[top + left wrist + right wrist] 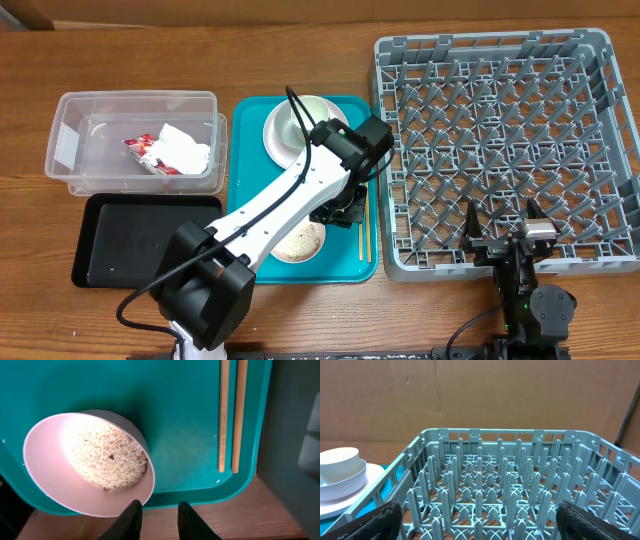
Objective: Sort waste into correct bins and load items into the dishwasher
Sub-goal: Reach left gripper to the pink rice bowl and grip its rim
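Over teal tray (250,150), left hand (159,522): parted narrowly, nothing gripped; fingertips (131,519) seen just beside rim of bowl (50,475), contact cannot be told.
By near edge of rack (500,120), right hand (503,218): spread wide, nothing held.
Bowls: two, one filled with rice grains (107,457), at tray's near end.
Chopsticks (231,415): two, laid side by side beside bowl.
Plate (272,138): one, at tray's far end; cup (298,122): one, set in other bowl on it.
Clear tub (70,150): one; wrapper (145,150) and tissue (185,150) inside, one each.
Black tray (130,240): one, placed on surface (60,50) beside tub.
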